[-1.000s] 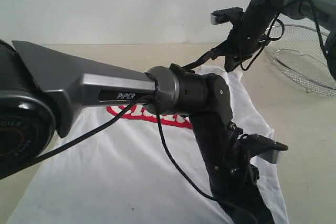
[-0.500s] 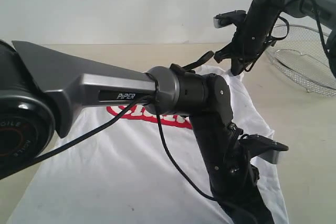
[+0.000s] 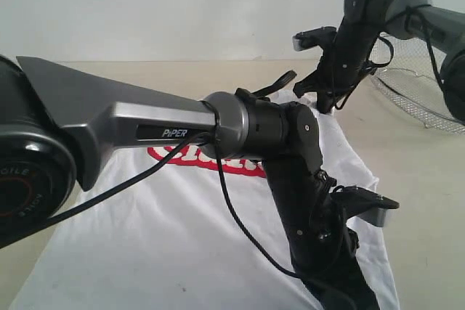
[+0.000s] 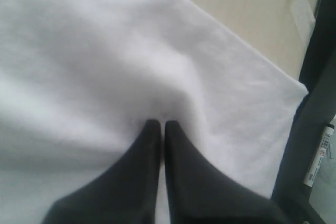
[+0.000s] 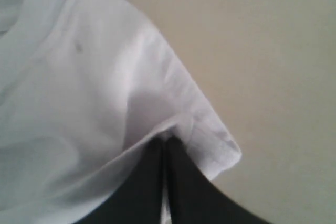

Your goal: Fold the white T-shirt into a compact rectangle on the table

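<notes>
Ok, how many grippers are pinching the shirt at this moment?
2. The left gripper is shut on puckered fabric of the white T-shirt, close to its edge. The right gripper is shut on a hemmed corner at the shirt's far side.

A white shirt (image 3: 167,237) is spread on the bench (image 3: 421,179), its red lettering (image 3: 174,156) partly hidden by the left arm (image 3: 145,125). A wire basket (image 3: 421,99) is seen beside the right arm (image 3: 356,41).

The white T-shirt (image 3: 167,230) with red chest lettering lies spread, lightly wrinkled, on the pale beige desk (image 3: 182,74).
</notes>
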Motion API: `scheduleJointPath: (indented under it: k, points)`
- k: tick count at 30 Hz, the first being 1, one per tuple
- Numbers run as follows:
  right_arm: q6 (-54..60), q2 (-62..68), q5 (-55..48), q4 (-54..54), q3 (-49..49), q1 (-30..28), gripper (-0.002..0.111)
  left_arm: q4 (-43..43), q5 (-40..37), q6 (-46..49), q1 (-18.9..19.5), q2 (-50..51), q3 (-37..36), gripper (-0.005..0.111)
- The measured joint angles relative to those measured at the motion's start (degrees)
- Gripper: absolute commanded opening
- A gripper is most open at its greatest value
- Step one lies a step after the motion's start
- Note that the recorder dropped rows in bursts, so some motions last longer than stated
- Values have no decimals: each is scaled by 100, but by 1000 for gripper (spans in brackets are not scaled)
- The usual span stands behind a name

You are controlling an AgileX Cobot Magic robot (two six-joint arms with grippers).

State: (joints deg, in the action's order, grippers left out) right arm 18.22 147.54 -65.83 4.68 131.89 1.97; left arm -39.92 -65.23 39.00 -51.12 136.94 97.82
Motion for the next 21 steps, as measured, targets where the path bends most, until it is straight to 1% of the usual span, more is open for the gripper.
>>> scheduleJointPath:
  k: [6, 9, 12, 16, 19, 21]
  points:
    - [-299, 38, 693, -437, 0, -46, 0, 0, 11, 0, 0, 0, 0, 5]
    - [-679, 84, 1163, -788, 0, -84, 0, 0, 22, 0, 0, 0, 0, 5]
    - [-844, 105, 1404, -1085, 102, -120, 0, 0, 31, -6, 10, 0, 0, 5]
    - [-855, 31, 1244, -1162, 397, -175, 0, 15, 35, -15, 20, 0, 44, 5]
    - [-696, -228, 1067, -935, 487, -174, 0, 170, 161, -4, 20, -13, 254, 5]
    - [-469, -486, 743, -676, 531, -174, 0, 268, 310, -4, 60, -84, 411, 5]
